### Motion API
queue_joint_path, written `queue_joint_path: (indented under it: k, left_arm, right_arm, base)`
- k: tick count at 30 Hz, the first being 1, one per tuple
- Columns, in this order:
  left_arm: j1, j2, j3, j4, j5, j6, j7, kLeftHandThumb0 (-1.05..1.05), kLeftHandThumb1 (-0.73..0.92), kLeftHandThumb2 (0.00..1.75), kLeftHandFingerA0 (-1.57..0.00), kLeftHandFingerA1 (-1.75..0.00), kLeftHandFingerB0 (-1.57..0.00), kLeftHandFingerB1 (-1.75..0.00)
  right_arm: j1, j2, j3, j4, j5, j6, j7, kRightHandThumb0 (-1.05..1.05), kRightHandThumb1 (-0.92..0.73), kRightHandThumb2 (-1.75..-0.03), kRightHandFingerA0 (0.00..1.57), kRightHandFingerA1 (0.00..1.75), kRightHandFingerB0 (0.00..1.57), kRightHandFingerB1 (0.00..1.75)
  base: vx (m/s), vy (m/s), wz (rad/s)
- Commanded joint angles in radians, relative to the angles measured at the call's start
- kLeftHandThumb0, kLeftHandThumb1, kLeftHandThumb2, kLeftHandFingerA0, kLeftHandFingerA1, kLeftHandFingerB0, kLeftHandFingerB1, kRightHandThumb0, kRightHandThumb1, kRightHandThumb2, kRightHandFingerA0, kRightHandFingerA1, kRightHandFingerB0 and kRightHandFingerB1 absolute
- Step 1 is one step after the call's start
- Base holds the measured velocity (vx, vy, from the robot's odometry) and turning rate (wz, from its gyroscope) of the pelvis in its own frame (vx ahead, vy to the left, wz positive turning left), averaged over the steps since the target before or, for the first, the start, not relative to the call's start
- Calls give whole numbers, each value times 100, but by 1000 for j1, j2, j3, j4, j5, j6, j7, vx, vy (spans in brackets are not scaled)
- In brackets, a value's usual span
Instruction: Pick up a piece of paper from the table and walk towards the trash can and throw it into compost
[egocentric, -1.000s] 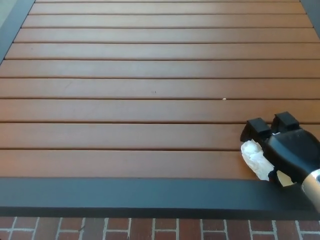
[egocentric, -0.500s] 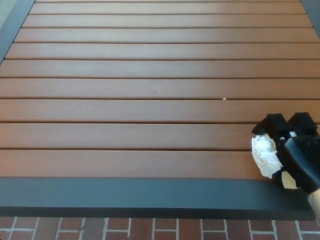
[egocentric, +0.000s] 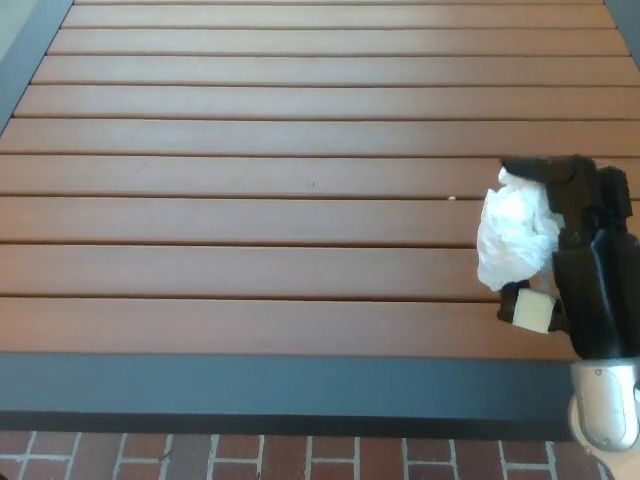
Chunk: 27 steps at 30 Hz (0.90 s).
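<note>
Since the earlier frame the right hand (egocentric: 580, 255) had risen from the table's dark near edge (egocentric: 250, 385), carrying the crumpled white paper (egocentric: 515, 238) up with it. The paper sat clamped between the black fingers (egocentric: 545, 172) above and the thumb below, apparently clear of the wooden slats and over the table's right side. The left hand did not show. By my reading, the pick-up was done; the walk to the trash can and the drop into compost remained, and no bin was visible.
</note>
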Motion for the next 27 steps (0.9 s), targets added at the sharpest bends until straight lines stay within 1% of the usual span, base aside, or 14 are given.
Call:
queue_joint_path:
  k: [1,27]
  left_arm:
    - [1,15,0,7,7,-73,23,-7,75,62,-86,-56,-82,-57]
    - [0,16,-1,9,6,-75,24,-7,75,62,-86,-56,-82,-57]
  right_arm:
    - [24,34,-54,-24,93,-92,-8,4,-33,-137,110,144,105,129]
    - [27,66,-97,-15,79,-123,30,4,-33,-137,110,144,105,129]
  base:
    - [0,0,0]
    - [0,0,1]
